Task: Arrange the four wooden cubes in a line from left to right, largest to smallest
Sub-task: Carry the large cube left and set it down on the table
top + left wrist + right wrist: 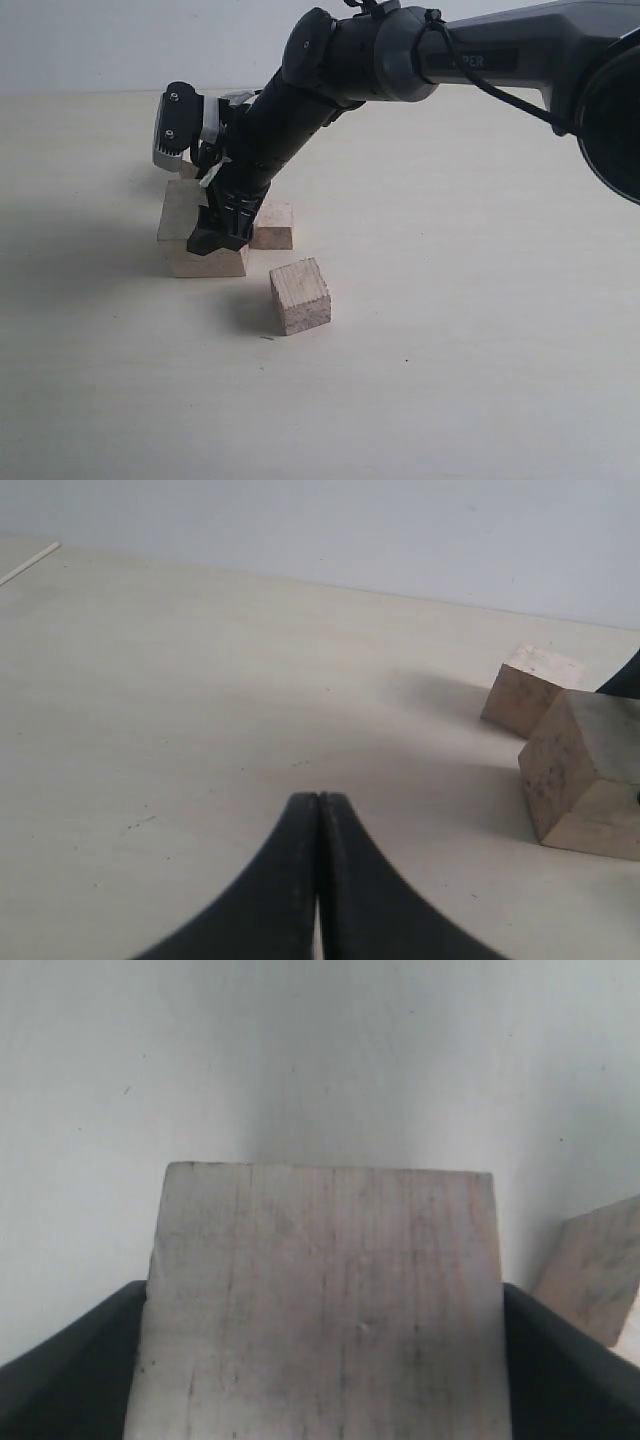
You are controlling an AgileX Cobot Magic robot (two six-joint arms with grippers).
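Note:
The largest wooden cube (pixel 185 232) rests on the table at the left. My right gripper (pixel 222 236) reaches across and is shut on it. In the right wrist view this cube (pixel 320 1300) fills the gap, and both black fingers (pixel 70 1365) press its sides. A medium cube (pixel 273 225) sits just right of the gripper and shows as a corner (pixel 595 1270). Another medium cube (pixel 300 295) stands nearer the front. The smallest cube (pixel 188 170) is mostly hidden behind the wrist and shows as a small block (pixel 530 685) beyond the largest cube (pixel 585 770). My left gripper (pixel 318 802) is shut with nothing in it, away from the cubes.
The pale tabletop (pixel 480 330) stretches right and forward of the cubes. The right arm (pixel 400 50) spans the upper part of the exterior view. A pale wall (pixel 350 520) stands behind the table.

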